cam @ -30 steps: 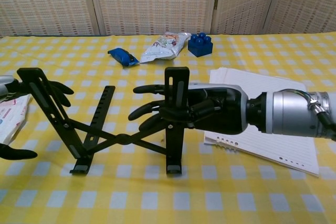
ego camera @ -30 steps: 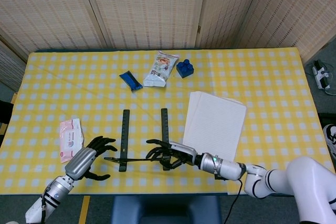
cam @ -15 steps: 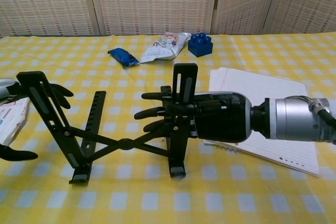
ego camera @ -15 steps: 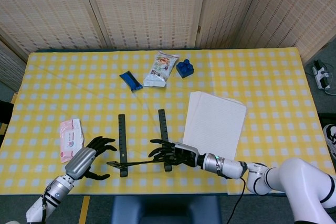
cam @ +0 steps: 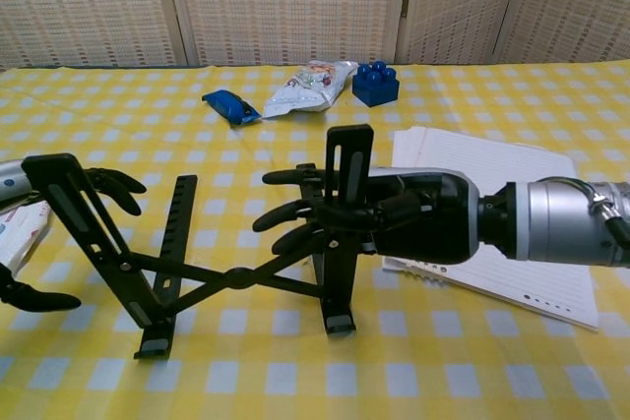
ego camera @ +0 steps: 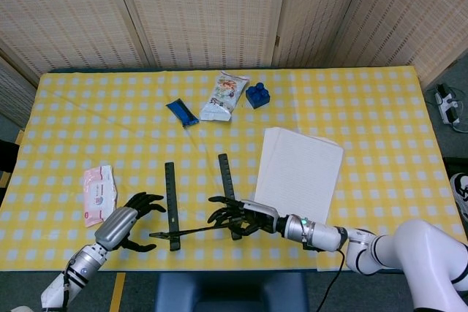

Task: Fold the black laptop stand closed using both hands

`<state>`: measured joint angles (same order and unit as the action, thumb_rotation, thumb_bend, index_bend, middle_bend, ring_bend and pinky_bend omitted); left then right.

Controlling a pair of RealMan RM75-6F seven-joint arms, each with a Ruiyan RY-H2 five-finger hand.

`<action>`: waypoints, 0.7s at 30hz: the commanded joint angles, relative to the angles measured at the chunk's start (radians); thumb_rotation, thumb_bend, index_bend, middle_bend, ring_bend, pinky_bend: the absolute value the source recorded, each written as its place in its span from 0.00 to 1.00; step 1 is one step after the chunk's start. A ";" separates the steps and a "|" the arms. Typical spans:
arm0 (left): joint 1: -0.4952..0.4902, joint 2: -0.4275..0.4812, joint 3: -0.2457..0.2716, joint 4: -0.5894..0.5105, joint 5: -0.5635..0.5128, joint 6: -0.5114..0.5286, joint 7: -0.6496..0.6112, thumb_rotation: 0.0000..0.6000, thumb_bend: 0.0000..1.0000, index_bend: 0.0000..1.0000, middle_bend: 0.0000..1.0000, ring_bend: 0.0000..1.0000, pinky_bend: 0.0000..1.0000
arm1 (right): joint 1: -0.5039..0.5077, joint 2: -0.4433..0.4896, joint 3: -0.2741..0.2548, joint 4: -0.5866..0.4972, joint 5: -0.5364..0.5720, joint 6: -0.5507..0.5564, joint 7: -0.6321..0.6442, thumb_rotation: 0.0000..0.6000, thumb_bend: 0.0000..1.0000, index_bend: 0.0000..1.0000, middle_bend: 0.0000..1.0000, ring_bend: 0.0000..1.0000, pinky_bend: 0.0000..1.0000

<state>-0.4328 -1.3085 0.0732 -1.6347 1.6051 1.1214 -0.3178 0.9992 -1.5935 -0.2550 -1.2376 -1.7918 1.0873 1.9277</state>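
The black metal folding laptop stand (cam: 212,277) is set near the front edge of the bench (ego camera: 380,107), which is covered with a yellow-and-white checked cloth. The stand is seen partly unfolded, its two upright slotted arms joined by crossed bars.

The right hand (cam: 394,223) is wrapped around the stand's right upright, with fingers (cam: 295,213) reaching past it toward the crossed bars. The left hand (ego camera: 131,218) is placed at the stand's left upright with its fingers apart, thumb below and fingers above; whether the upright is actually gripped cannot be told.

A stack of white lined paper (ego camera: 300,173) lies just beside the right hand, and part of it is covered by the right forearm in the chest view. A pink-and-white tissue packet (ego camera: 99,193) lies just beside the left hand. Well behind the stand, toward the far side, are found a small blue wrapped packet (ego camera: 181,112), a white printed snack bag (ego camera: 225,96) and a blue toy building brick (ego camera: 257,95).
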 commanded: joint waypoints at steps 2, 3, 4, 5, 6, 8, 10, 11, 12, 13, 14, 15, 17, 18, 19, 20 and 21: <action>-0.001 -0.009 0.005 0.000 0.000 -0.006 0.005 1.00 0.18 0.33 0.16 0.12 0.03 | -0.011 0.092 0.045 -0.150 0.021 0.024 -0.224 1.00 0.58 0.03 0.27 0.27 0.10; -0.003 -0.010 0.008 -0.001 0.002 -0.010 0.008 1.00 0.18 0.33 0.16 0.12 0.03 | -0.012 0.102 0.049 -0.167 0.023 0.026 -0.245 1.00 0.58 0.03 0.27 0.27 0.10; -0.004 -0.010 0.012 -0.004 0.004 -0.013 0.009 1.00 0.18 0.33 0.16 0.12 0.03 | -0.014 0.112 0.053 -0.183 0.026 0.027 -0.264 1.00 0.58 0.03 0.27 0.27 0.10; -0.005 -0.009 0.016 -0.009 0.009 -0.016 0.012 1.00 0.18 0.33 0.16 0.12 0.03 | -0.014 0.124 0.056 -0.203 0.028 0.026 -0.282 1.00 0.58 0.03 0.27 0.27 0.10; -0.005 -0.009 0.019 -0.014 0.012 -0.016 0.014 1.00 0.18 0.33 0.16 0.12 0.03 | -0.014 0.133 0.056 -0.216 0.028 0.024 -0.292 1.00 0.58 0.03 0.27 0.27 0.10; -0.003 -0.010 0.025 -0.023 0.017 -0.014 0.020 1.00 0.18 0.33 0.16 0.12 0.03 | -0.014 0.148 0.057 -0.237 0.030 0.020 -0.306 1.00 0.58 0.03 0.27 0.27 0.10; -0.001 -0.013 0.032 -0.034 0.022 -0.014 0.032 1.00 0.18 0.33 0.16 0.12 0.03 | -0.019 0.164 0.061 -0.253 0.036 0.021 -0.330 1.00 0.58 0.03 0.27 0.27 0.10; -0.001 -0.018 0.033 -0.039 0.018 -0.018 0.036 1.00 0.18 0.33 0.16 0.12 0.03 | -0.023 0.171 0.066 -0.261 0.044 0.022 -0.346 1.00 0.58 0.03 0.27 0.27 0.10; -0.001 -0.023 0.031 -0.043 0.013 -0.020 0.039 1.00 0.18 0.33 0.16 0.12 0.03 | -0.027 0.176 0.070 -0.268 0.050 0.023 -0.356 1.00 0.58 0.03 0.27 0.27 0.10; -0.001 -0.031 0.030 -0.046 0.007 -0.024 0.041 1.00 0.18 0.33 0.17 0.12 0.03 | -0.031 0.181 0.072 -0.274 0.055 0.023 -0.365 1.00 0.58 0.03 0.27 0.27 0.09; -0.001 -0.042 0.026 -0.050 0.000 -0.026 0.043 1.00 0.18 0.33 0.17 0.13 0.03 | -0.036 0.187 0.075 -0.283 0.061 0.023 -0.372 1.00 0.58 0.03 0.27 0.27 0.09; 0.000 -0.052 0.024 -0.053 -0.004 -0.026 0.045 1.00 0.18 0.34 0.18 0.13 0.04 | -0.039 0.191 0.076 -0.288 0.064 0.023 -0.375 1.00 0.58 0.03 0.27 0.26 0.10; 0.004 -0.081 0.014 -0.055 -0.023 -0.026 0.062 1.00 0.18 0.36 0.21 0.16 0.06 | -0.047 0.201 0.080 -0.296 0.072 0.023 -0.390 1.00 0.58 0.03 0.27 0.26 0.10; 0.006 -0.096 0.007 -0.055 -0.035 -0.025 0.075 1.00 0.18 0.37 0.22 0.17 0.07 | -0.051 0.204 0.080 -0.299 0.074 0.023 -0.395 1.00 0.58 0.03 0.27 0.26 0.10; 0.008 -0.111 0.001 -0.054 -0.048 -0.025 0.090 1.00 0.18 0.38 0.24 0.19 0.09 | -0.054 0.207 0.081 -0.302 0.075 0.024 -0.398 1.00 0.57 0.03 0.27 0.26 0.10; 0.012 -0.131 -0.009 -0.052 -0.068 -0.023 0.115 1.00 0.18 0.40 0.25 0.21 0.11 | -0.059 0.210 0.082 -0.306 0.076 0.025 -0.400 1.00 0.57 0.03 0.27 0.26 0.10; 0.015 -0.146 -0.016 -0.049 -0.083 -0.021 0.137 1.00 0.18 0.42 0.28 0.23 0.14 | -0.062 0.212 0.082 -0.308 0.076 0.026 -0.401 1.00 0.57 0.03 0.27 0.26 0.10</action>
<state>-0.4250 -1.4226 0.0747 -1.6862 1.5528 1.0978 -0.2178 0.9385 -1.3821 -0.1738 -1.5442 -1.7163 1.1123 1.5282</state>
